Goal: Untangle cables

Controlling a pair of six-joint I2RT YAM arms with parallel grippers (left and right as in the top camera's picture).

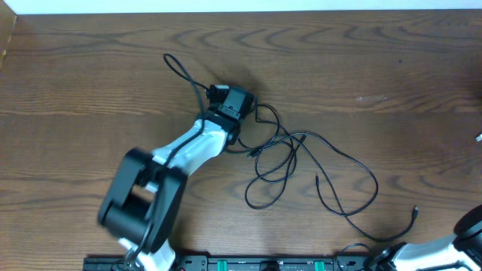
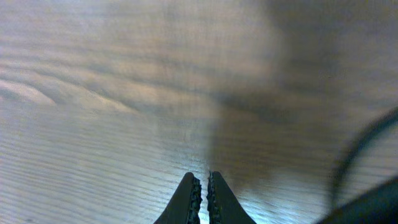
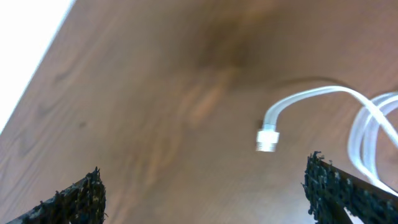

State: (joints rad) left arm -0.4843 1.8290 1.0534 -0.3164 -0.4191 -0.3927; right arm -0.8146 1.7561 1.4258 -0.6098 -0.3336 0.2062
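Black cables (image 1: 304, 135) sprawl beside left pincer (image 2: 202, 193), pressed together; right pincer (image 3: 208, 190) spread.

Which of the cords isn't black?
The white cable with a small plug, seen in the right wrist view; the tangled cables mid-table are all black.

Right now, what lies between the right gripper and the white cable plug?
Only bare wooden table, per the right wrist view, separates the right gripper from the white cable plug.
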